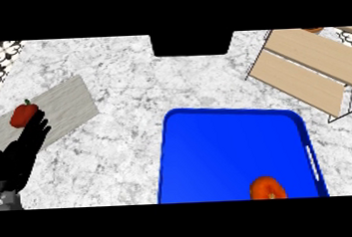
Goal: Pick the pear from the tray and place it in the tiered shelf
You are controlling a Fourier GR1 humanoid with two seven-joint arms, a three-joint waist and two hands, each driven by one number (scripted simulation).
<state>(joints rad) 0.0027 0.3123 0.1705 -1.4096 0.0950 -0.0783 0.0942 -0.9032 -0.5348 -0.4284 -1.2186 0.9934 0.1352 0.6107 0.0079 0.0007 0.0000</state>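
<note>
1. Blue tray [232, 153] lies on the marble counter [127, 117], centre-right.
2. Pear [268, 188], orange-red, lies inside the tray near its lower right corner, cut by the view's lower edge.
3. Wooden tiered shelf [309, 70] stands at upper right, apart from the tray.
4. Left hand [22, 147] at left edge, fingers straight and raised, grasping nothing.
5. Red pepper [22, 115] on a grey board [60, 105], just beyond the fingertips.
6. Right hand: out of view.

I saw the tray [210, 154] at the table's [126, 92] near centre, a fruit [268, 188] in its near right corner; the tiered shelf [309, 70] stood far right; a board [61, 108] lay left, carrying another fruit [22, 115].
</note>
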